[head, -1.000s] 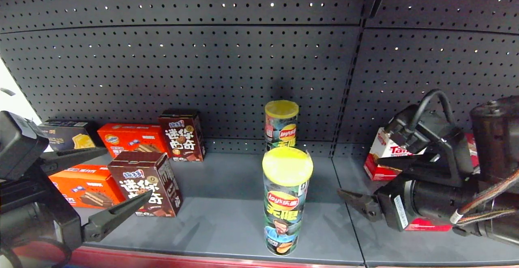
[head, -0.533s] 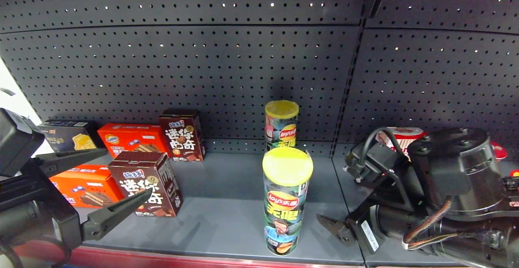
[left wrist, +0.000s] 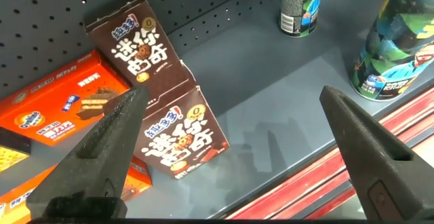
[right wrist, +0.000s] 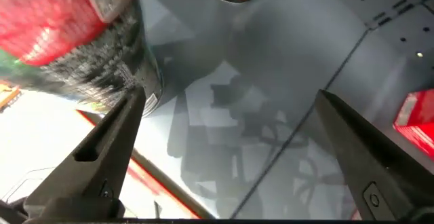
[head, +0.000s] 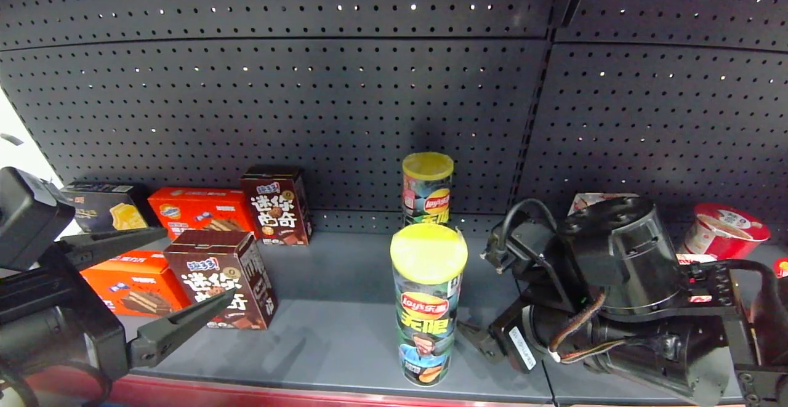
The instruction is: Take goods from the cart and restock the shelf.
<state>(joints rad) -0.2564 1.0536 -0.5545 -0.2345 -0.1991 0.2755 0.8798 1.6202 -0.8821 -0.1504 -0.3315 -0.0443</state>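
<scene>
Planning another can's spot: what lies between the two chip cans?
Only bare shelf between the back can and the front can, clear in the left wrist view.

- Light is falling from above and in front of me, brightening the top of the tall crisp can with the yellow plastic lid [head: 428, 253] in my head view.
- Pinpoints of light are shining through holes in the dark grey perforated metal back panel [head: 308, 105], which is otherwise looking dim.
- The second yellow-lidded can at the back [head: 427, 191] is throwing a soft dark shadow up that panel.
- The matt grey metal shelf deck [head: 345, 271] is giving back a pale, soft sheen.
- At the head view's left edge, a white gap [head: 15, 142] is burning out.
- The panel seams are bowing toward the head view's edges.
- In my left wrist view, the red front strip of the shelf [left wrist: 319, 176] is catching thin bright streaks.
- In my right wrist view, the pale area below the shelf edge [right wrist: 41, 163] is washing out white.
</scene>
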